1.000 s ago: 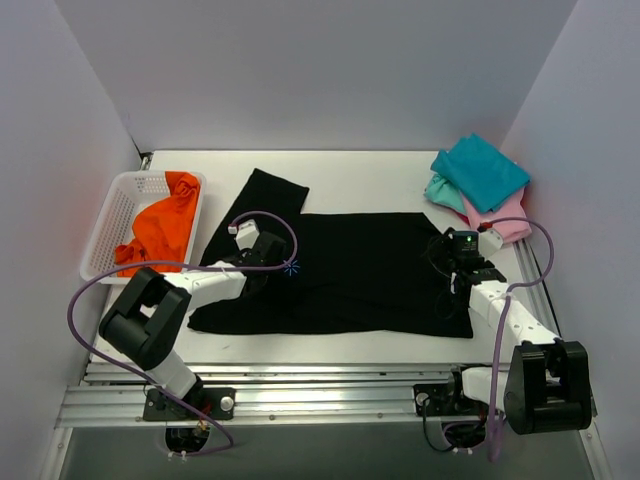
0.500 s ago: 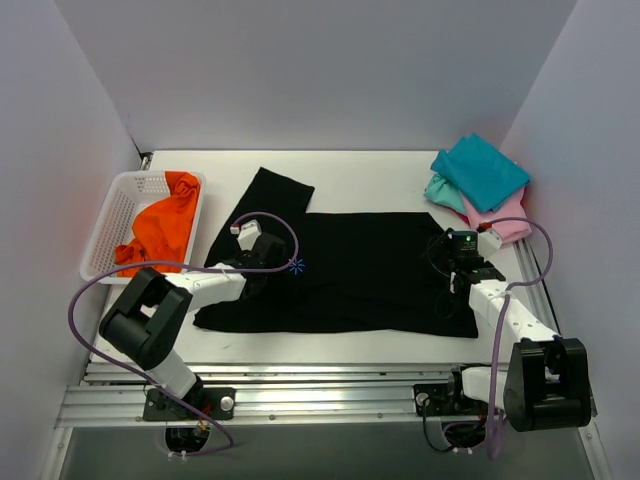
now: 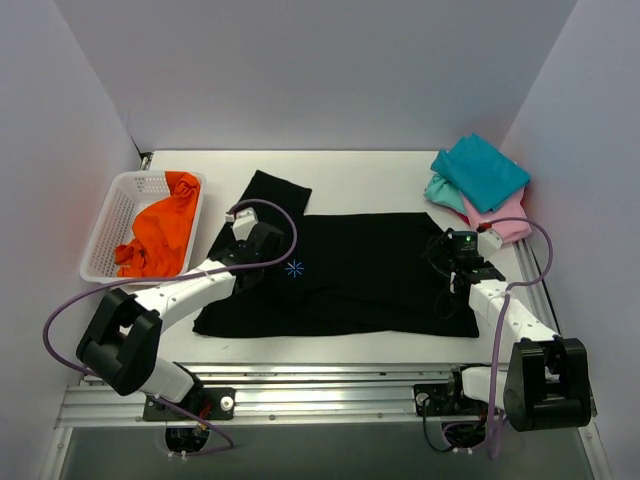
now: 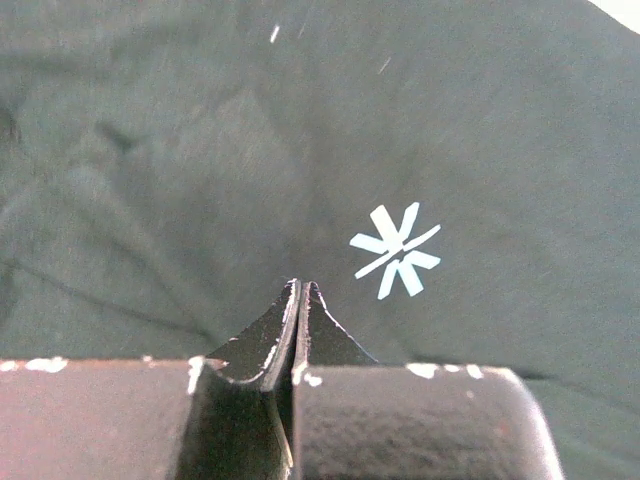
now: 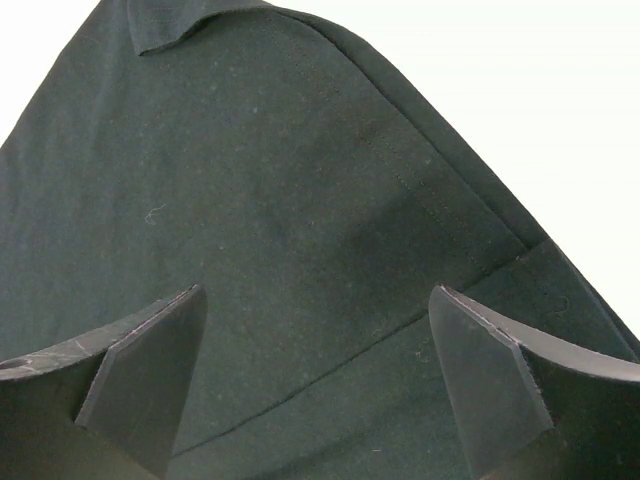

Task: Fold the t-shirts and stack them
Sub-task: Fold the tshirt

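Big shirt (image 3: 380, 275): was black.
Mark (image 4: 396, 250): was a light-blue starburst, ahead-right of left gripper (image 4: 300, 289).
Basket (image 3: 112, 212): was white mesh.
Basket shirt (image 3: 162, 228): was orange.
Stacked shirts (image 3: 482, 172): were teal, pink.

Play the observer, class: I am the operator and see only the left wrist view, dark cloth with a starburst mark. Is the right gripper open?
Observer: Yes. The right wrist view shows the right gripper open, its fingers spread above the black t-shirt near its right edge.
Operator: Where are the other shirts?
Observer: A teal t-shirt lies on top of a pink t-shirt at the far right.
Operator: And the orange one?
Observer: The orange t-shirt sits bunched in the white mesh basket on the left.
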`<state>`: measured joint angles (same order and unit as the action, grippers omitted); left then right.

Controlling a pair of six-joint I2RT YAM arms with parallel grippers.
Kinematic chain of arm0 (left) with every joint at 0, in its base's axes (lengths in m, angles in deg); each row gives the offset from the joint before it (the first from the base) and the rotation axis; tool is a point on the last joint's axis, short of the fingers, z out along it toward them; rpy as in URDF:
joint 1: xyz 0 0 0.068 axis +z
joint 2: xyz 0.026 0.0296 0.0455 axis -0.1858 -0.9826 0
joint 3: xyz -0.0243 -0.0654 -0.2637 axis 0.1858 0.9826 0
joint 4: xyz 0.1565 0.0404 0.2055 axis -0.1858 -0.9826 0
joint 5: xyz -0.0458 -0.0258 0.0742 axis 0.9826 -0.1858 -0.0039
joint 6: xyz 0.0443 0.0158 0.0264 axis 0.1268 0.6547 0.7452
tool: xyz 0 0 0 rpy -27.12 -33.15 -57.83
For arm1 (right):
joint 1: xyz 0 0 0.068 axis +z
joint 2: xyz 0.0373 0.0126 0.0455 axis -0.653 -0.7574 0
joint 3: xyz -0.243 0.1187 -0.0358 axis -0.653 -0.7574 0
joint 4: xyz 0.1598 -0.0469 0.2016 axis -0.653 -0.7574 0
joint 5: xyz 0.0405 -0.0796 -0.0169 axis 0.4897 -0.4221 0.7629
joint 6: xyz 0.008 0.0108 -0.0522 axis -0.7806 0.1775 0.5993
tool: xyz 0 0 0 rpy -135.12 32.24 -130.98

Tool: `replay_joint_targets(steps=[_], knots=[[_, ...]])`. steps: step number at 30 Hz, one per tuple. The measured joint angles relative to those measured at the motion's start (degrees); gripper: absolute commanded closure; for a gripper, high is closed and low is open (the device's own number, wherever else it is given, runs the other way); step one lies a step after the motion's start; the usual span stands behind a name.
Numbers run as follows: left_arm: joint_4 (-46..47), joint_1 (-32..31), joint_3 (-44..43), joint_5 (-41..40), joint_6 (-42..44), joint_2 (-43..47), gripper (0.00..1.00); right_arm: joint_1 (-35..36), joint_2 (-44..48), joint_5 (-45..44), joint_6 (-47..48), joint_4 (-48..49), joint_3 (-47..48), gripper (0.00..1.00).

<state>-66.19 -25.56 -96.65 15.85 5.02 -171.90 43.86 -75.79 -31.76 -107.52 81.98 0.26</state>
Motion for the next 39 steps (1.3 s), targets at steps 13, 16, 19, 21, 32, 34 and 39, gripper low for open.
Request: replay_joint_targets(steps=[13,16,19,21,32,34,39], knots=[[2.5,10.0,-19.9,4.2,7.8,-17.3,0.98,0.9,0.7,1.5,1.4,2.4,-1.2,0.06],[3.6,15.4,-31.8,9.1,12.7,-26.1,0.56,1.7,3.6,3.0,2.2,3.7,-3.2,0.05],[3.6,19.5,-43.3,12.9,17.5,-34.1,0.28,2.3,6.9,3.9,2.9,4.3,-4.3,0.05],[2.9,21.7,-51.7,15.5,20.0,-40.1,0.21,2.6,7.6,4.4,3.1,5.2,-4.3,0.05],[-7.9,28.1,-90.4,28.1,24.7,-69.4,0.19,3.5,6.9,5.6,3.7,6.7,-4.3,0.06],[-10.2,28.2,-93.8,29.7,24.5,-71.0,0.19,3.6,6.8,5.5,3.8,6.8,-4.3,0.06],[-11.0,28.2,-92.6,33.5,23.9,-70.8,0.22,3.8,6.2,5.4,3.8,6.9,-4.3,0.06]])
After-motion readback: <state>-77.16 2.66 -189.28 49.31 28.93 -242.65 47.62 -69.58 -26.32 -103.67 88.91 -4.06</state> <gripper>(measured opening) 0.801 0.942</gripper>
